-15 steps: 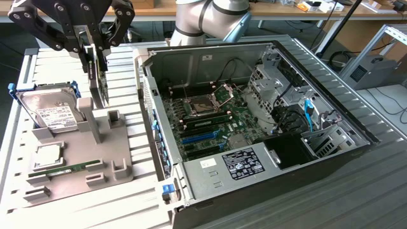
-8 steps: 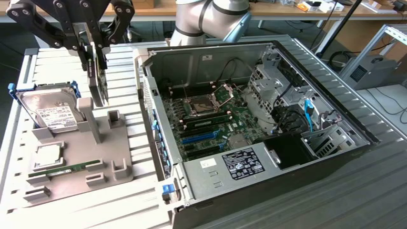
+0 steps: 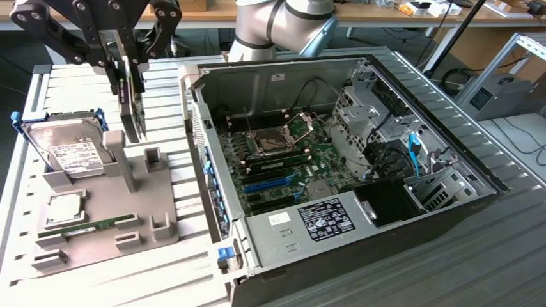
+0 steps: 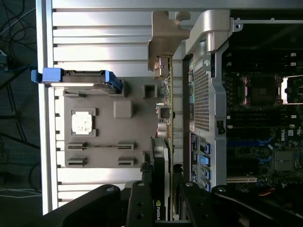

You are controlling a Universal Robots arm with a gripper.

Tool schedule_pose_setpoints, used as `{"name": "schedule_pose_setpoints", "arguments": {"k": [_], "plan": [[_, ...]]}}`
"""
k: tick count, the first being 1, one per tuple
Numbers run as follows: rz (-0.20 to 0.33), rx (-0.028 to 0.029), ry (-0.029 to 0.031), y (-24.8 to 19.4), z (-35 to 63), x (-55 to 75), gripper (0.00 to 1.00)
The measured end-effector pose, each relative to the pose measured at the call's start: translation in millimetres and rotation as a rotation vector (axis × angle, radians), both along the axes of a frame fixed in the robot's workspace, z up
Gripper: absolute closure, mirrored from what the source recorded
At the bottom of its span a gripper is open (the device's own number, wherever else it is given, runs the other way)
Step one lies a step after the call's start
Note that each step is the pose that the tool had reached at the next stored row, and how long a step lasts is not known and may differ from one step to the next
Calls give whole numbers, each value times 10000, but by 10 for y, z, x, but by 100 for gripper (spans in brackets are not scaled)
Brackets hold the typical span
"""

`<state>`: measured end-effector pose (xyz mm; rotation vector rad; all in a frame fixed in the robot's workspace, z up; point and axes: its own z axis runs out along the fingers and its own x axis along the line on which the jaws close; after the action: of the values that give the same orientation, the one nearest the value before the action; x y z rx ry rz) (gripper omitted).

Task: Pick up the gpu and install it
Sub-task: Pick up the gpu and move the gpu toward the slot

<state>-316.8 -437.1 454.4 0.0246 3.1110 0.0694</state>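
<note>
- Closest in, the jaws are clamped on the gpu (image 3: 132,109), pressing on its two flat faces. They reach straight down over the desk (image 3: 60,83) at the exterior view's left.
- Held this way, the gpu hangs upright and edge-on. In the wrist view the gpu (image 4: 161,156) runs away from the jaws to its silvery bracket (image 4: 165,38) at the far end. A small pale logo near the jaws reads NVIDIA.
- Just below sits a gray holder (image 3: 119,204). The card's lower edge is beside the holder's tall post, and I cannot tell whether they touch.
- On the holder a hard drive (image 3: 73,150) in a blue frame leans back, its white label illegible. A processor chip (image 3: 64,208) lies flat and a green memory stick (image 3: 89,226) stands on its long edge in front of it.
- Farther toward the exterior view's right, an open computer case (image 3: 247,83) shows its motherboard (image 3: 282,160). The case's black sticker (image 3: 324,220) carries white print that cannot be read.
- Farthest back, the gray arm (image 3: 273,25) rises behind the case.
</note>
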Motion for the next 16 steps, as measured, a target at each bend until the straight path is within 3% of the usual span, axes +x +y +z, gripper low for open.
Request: {"name": "schedule_pose_setpoints", "arguments": {"k": [9, 16], "plan": [[-2, 1, -1, 0, 2, 200, 73], [0, 0, -1, 0, 7, 486, 73]]}}
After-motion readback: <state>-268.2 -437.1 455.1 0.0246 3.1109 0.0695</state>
